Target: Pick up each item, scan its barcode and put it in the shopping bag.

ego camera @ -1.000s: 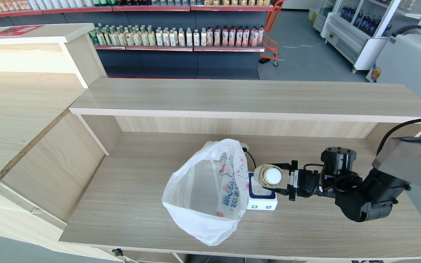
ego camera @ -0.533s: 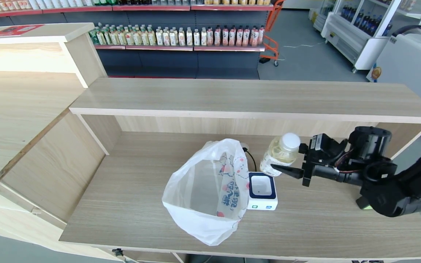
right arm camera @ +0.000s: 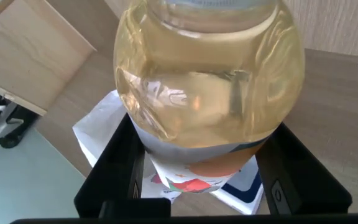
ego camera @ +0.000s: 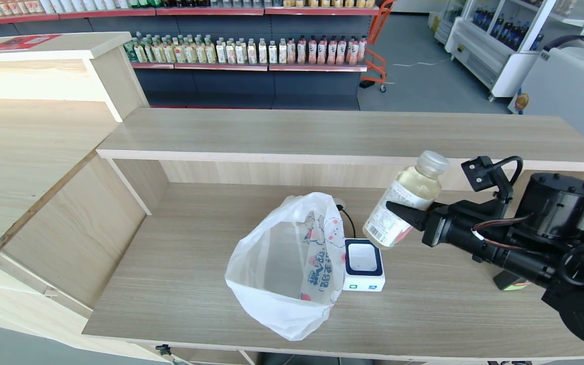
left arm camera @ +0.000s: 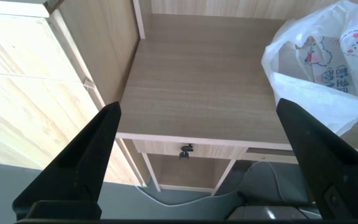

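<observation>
A clear bottle of pale yellow drink with a white cap hangs tilted in the air, its base down toward the white and blue scanner on the counter. My right gripper is shut on the bottle around its labelled lower half. The white plastic shopping bag stands open just left of the scanner. My left gripper is open, held off the counter's near left edge, with the bag beyond it.
A raised wooden shelf runs along the back of the counter. A small dark and green object lies at the right, under my right arm. A black cable runs behind the scanner.
My right gripper has lifted the bottle up and to the right, away from directly over the scanner, and turned it from cap-up to a slanted pose. Bag and scanner have not moved.
</observation>
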